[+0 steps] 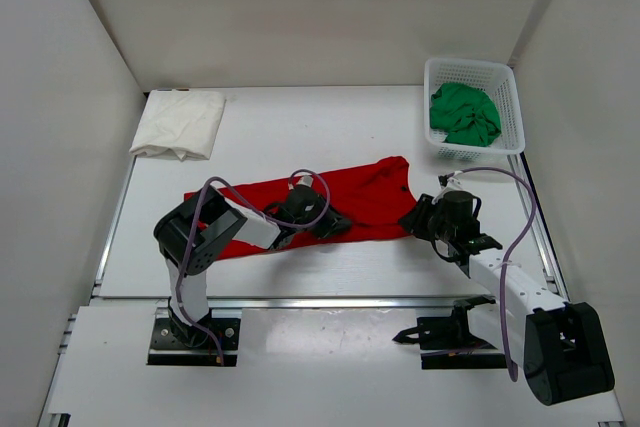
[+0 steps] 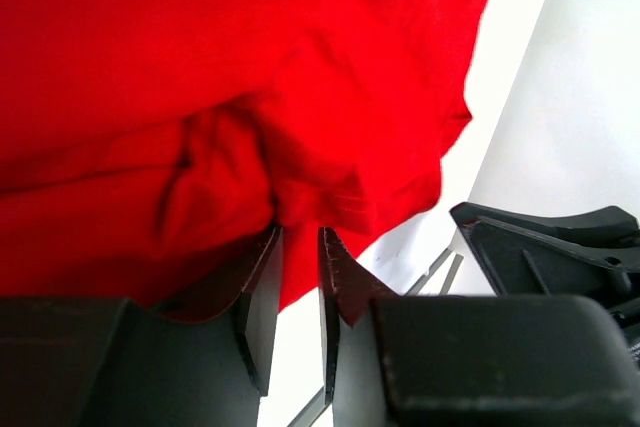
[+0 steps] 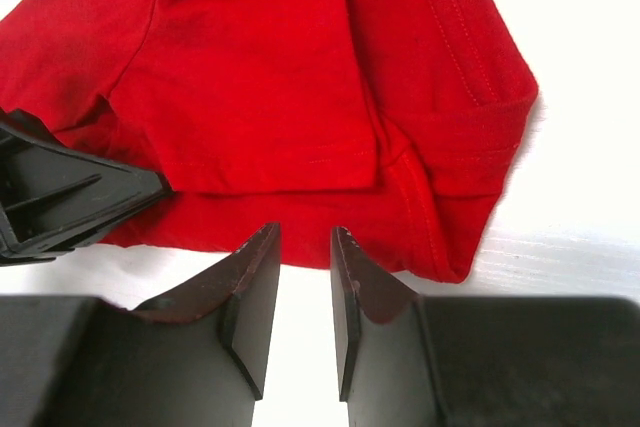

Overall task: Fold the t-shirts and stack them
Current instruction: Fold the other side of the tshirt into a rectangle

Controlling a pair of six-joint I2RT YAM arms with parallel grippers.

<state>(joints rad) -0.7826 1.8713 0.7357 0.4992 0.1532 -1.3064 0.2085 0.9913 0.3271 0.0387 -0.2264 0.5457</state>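
Observation:
The red t-shirt (image 1: 360,192) lies as a long band across the middle of the table. My left gripper (image 1: 328,224) is at its near edge, and in the left wrist view its fingers (image 2: 300,232) are part open, just short of a bunched fold of the red cloth (image 2: 250,67). My right gripper (image 1: 415,219) stands at the shirt's right end. Its fingers (image 3: 305,230) are open, and the flat hem of the red cloth (image 3: 270,77) lies at their tips. The cream-white t-shirt (image 1: 180,122) lies folded at the back left. The green t-shirt (image 1: 465,112) is crumpled in the basket.
A white mesh basket (image 1: 470,63) stands at the back right corner. Walls close in the table on the left, back and right. Both arm bases are bolted at the near edge. The two grippers are close together over the shirt's right half.

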